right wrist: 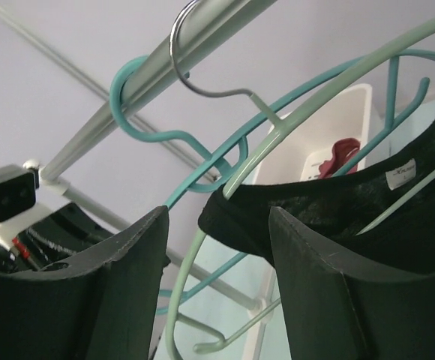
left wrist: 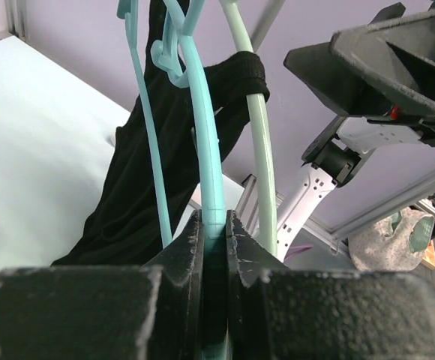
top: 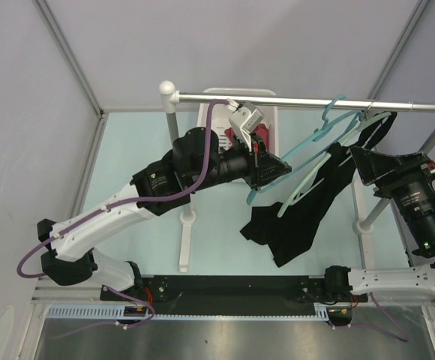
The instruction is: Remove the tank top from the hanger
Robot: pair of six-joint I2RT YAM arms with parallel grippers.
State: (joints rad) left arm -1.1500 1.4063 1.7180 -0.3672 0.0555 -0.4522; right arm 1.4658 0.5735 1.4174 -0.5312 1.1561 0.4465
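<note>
Left gripper clamps a bar of the teal hanger at lower centre, while the right gripper stands open, a strap of the black tank top and a pale green hanger showing between its fingers. The garment droops right of centre beneath the rail.

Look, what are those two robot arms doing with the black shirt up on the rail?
They are working on getting the black tank top off its hanger. The left tool is shut on a teal hanger that hangs from the rail. The right tool is open and close up to the strap, which loops over a pale green hanger. The tank top is not off yet.
</note>
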